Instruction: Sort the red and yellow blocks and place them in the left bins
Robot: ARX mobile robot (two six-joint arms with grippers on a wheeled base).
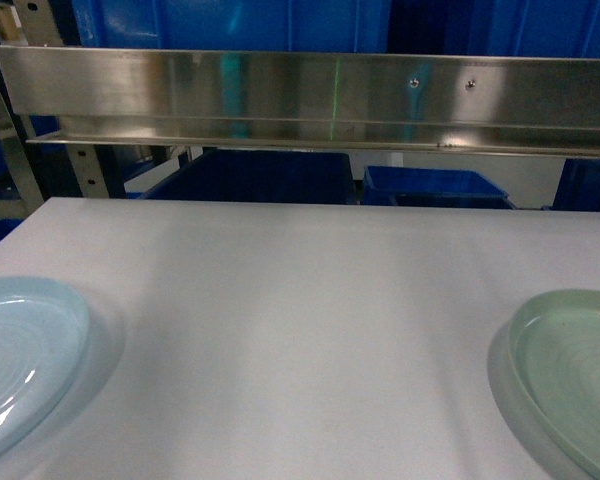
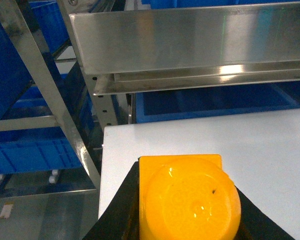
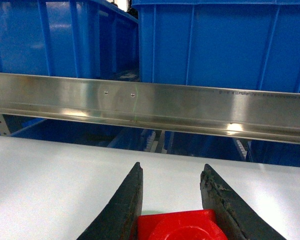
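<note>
Left gripper clamps yellow block; right gripper red block.

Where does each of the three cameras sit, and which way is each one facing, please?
Head: high on the robot, slanting down over the white table and two plates; no arm shows.
Left wrist: behind the left hand, facing forward; it grips the yellow block.
Right wrist: behind the right hand, forward; its fingers flank the red block.
Shared: all see the steel rail and blue bins.

Black, tapered, scuffed rubbery fingers on the right gripper.
</note>
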